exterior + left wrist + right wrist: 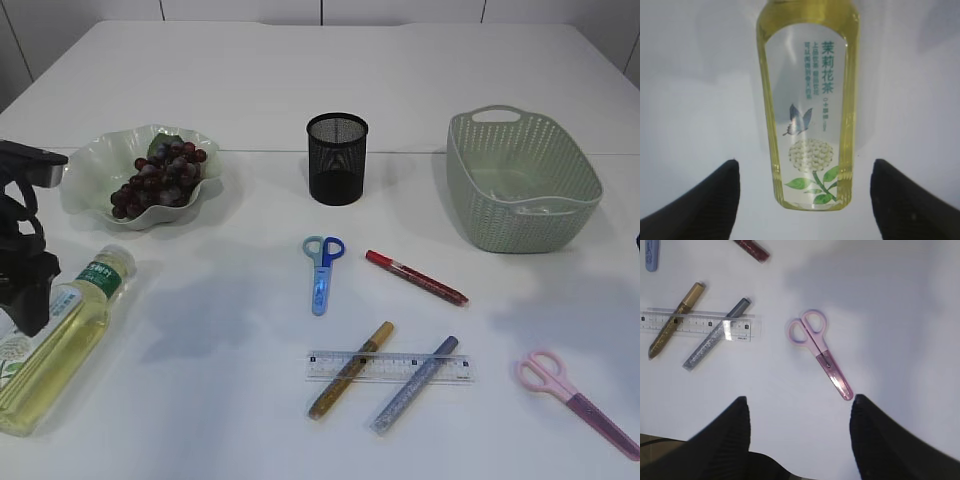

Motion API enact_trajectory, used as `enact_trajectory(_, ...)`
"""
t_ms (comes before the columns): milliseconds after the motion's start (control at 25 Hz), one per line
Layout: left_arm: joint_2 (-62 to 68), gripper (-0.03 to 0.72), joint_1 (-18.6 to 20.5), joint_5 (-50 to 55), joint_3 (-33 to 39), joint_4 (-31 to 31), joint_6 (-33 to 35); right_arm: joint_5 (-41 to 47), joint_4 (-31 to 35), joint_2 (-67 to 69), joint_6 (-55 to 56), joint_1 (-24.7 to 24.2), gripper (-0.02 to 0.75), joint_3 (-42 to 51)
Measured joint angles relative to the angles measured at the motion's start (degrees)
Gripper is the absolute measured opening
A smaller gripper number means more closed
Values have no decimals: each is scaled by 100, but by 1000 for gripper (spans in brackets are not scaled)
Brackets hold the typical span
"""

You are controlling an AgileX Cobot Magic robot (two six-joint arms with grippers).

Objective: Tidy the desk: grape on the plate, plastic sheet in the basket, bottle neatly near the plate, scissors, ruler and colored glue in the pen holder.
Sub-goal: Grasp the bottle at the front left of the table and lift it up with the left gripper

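Left hand (802, 200): spread wide, empty, straddling the base of the jasmine tea bottle (807, 100).
Bottle: lying flat on the desk (230, 400), near the grape plate (90, 165).
Right hand (797, 432): spread, empty, above the pink scissors (820, 347).
Risk: the round bottle could roll or slip from an off-centre pinch.

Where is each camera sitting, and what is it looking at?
Exterior view: sits at the desk's front, looking down at a slant over plate, pen holder and basket; the left arm shows at the left edge.
Left wrist view: looks straight down at the bottle; the left gripper frames it, open.
Right wrist view: looks down at the pink scissors; the right gripper is open.
Shared: exterior and right wrist views both show the ruler.
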Motion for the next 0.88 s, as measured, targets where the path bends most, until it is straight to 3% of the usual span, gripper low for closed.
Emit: enact_trajectory(880, 961, 592, 0, -638, 0, -73, 59, -227, 0, -3, -13, 0, 494, 0)
